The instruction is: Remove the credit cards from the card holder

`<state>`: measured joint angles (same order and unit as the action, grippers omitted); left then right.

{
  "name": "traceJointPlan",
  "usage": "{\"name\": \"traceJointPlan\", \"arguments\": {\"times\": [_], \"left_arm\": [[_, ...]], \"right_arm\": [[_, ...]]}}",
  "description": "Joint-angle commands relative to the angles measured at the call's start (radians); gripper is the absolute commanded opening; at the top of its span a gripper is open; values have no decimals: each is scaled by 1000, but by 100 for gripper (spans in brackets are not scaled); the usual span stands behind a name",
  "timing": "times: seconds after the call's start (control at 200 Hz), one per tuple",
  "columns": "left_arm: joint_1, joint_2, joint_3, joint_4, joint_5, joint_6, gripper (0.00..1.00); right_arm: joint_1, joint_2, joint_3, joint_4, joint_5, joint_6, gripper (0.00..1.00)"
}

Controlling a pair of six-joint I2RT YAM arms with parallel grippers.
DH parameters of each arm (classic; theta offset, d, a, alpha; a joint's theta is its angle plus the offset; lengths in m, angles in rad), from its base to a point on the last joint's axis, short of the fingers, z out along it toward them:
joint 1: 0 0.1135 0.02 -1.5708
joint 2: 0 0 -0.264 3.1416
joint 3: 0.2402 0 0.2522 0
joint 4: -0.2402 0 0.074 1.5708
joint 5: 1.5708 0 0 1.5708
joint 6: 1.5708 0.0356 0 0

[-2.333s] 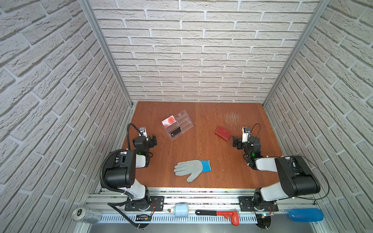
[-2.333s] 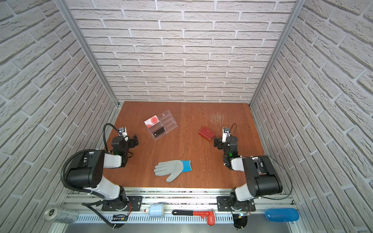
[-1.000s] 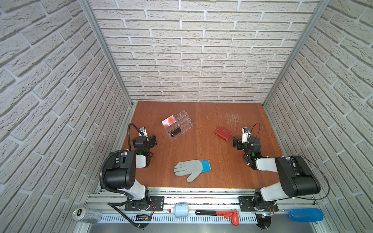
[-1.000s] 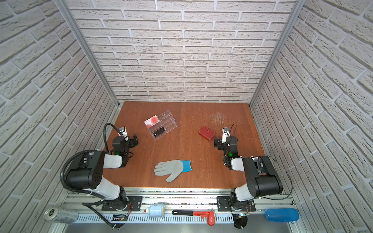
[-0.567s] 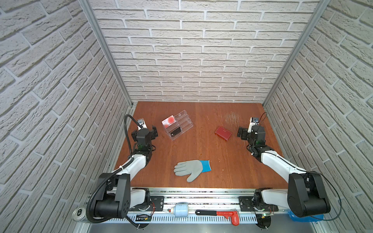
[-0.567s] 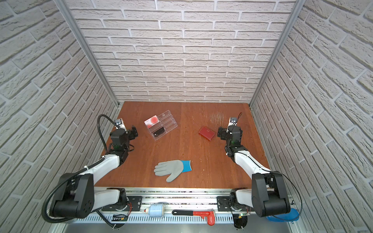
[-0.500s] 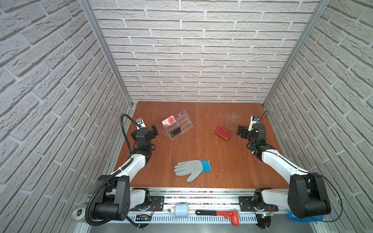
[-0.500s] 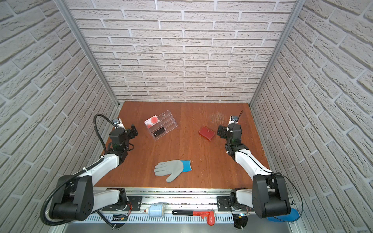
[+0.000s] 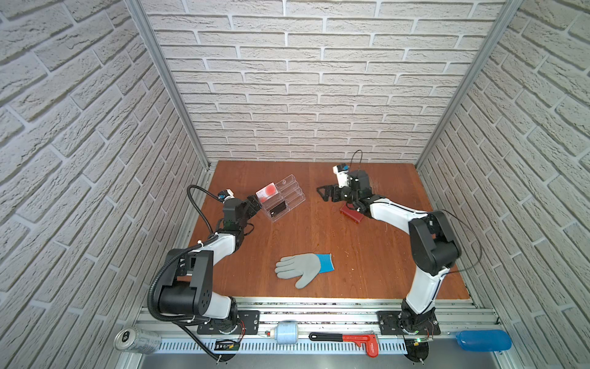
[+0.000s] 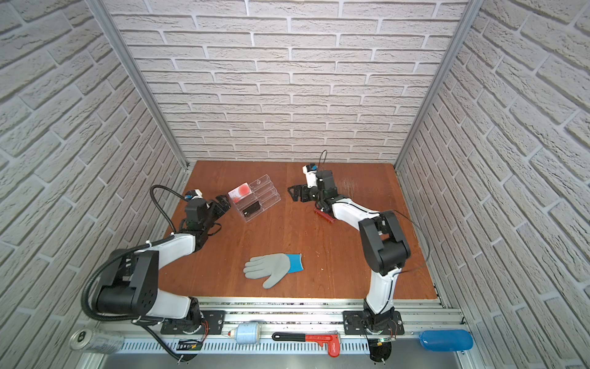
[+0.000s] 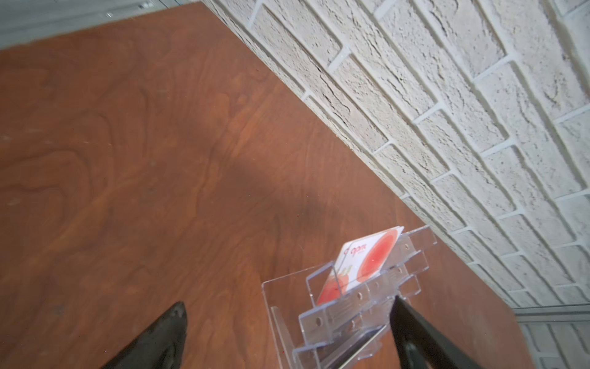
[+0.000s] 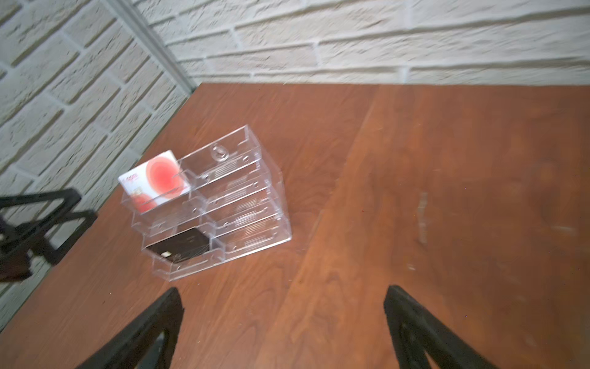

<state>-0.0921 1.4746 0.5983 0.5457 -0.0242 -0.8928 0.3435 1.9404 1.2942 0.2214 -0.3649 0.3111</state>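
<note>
Both arms have reached out from their folded poses near the lower edge, while the things on the surface (image 9: 367, 255) lie where they were. Left of centre in both top views, the left gripper (image 9: 254, 204) stands released, jaws spread, just beside the left end of the clear acrylic card holder, which holds a white card with red circles (image 9: 266, 192) in its top tier and a black card (image 9: 277, 208) lower down. A grey glove (image 9: 303, 266) lies lower centre. Right of centre, the right gripper (image 9: 322, 194) points left, jaws wide and empty. A red wallet (image 9: 351, 214) lies closed on the surface under that arm's wrist, partly hidden.
</note>
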Motion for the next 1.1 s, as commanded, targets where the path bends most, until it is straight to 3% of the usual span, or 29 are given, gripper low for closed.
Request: {"name": "traceJointPlan", "arguments": {"times": [0.0,0.255,0.64,1.095], "left_arm": [[-5,51,28,160,79,-97,98],[-18,166,72,255,117,-141,98],[-23,256,94,319,141,-166,98],[-41,335,149,335,165,-178,98]], "right_arm": [[15,107,117,97,-99,49,100],[55,341,323,198,-150,162,100],[90,521,569,99,-163,163,100],[103,469,449,167,-175,191,100]]}}
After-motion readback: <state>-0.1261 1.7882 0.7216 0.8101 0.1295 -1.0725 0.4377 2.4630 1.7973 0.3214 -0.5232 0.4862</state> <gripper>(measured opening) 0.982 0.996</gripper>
